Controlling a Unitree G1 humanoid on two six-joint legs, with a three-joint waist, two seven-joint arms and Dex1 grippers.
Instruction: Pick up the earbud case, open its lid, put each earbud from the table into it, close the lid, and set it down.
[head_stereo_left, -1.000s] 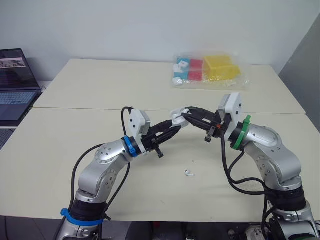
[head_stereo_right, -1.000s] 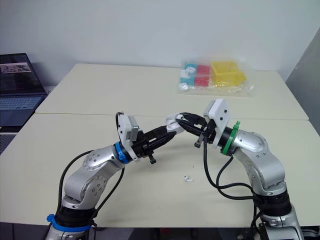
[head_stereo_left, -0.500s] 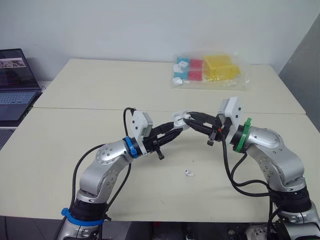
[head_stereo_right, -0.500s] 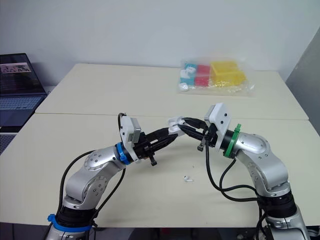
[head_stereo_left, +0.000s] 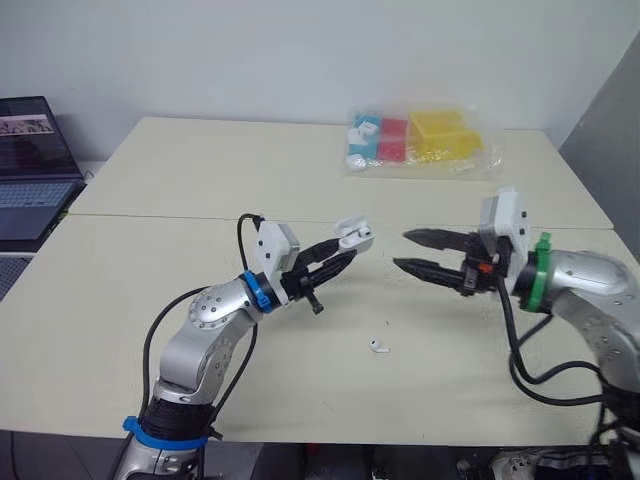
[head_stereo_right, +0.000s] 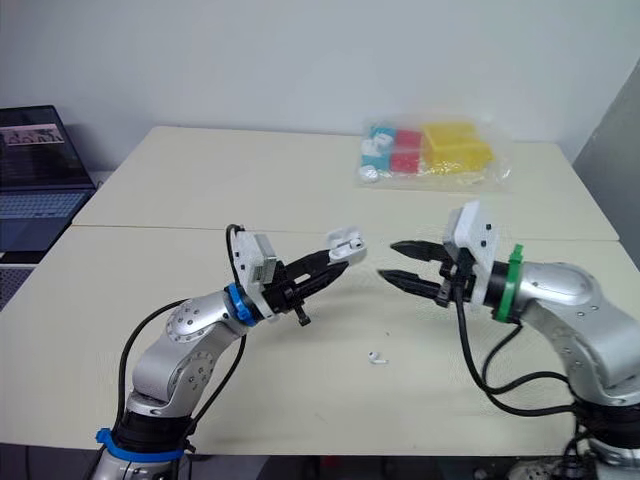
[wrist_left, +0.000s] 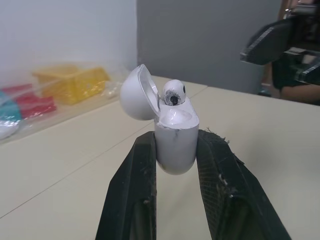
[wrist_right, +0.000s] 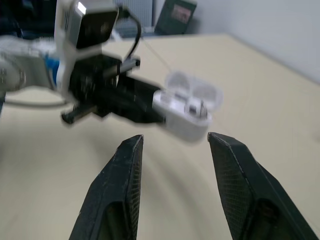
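Case (wrist_left: 175, 140) clamped at base between left fingers (wrist_left: 137, 180), aloft, lid (wrist_left: 135, 92) hinged back so mouth is reachable; seated earbud (wrist_left: 173, 92) inside. Right fingers (wrist_right: 125, 170) spread, empty, well apart. Loose earbud (head_stereo_left: 378, 346) on surface (head_stereo_left: 150, 300) below gap, likely next pick.

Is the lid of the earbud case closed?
No, the earbud case held by the left gripper has its lid swung open, with one earbud seated inside.

Beige tables (head_stereo_left: 200, 170) against a white wall (head_stereo_left: 300, 50).
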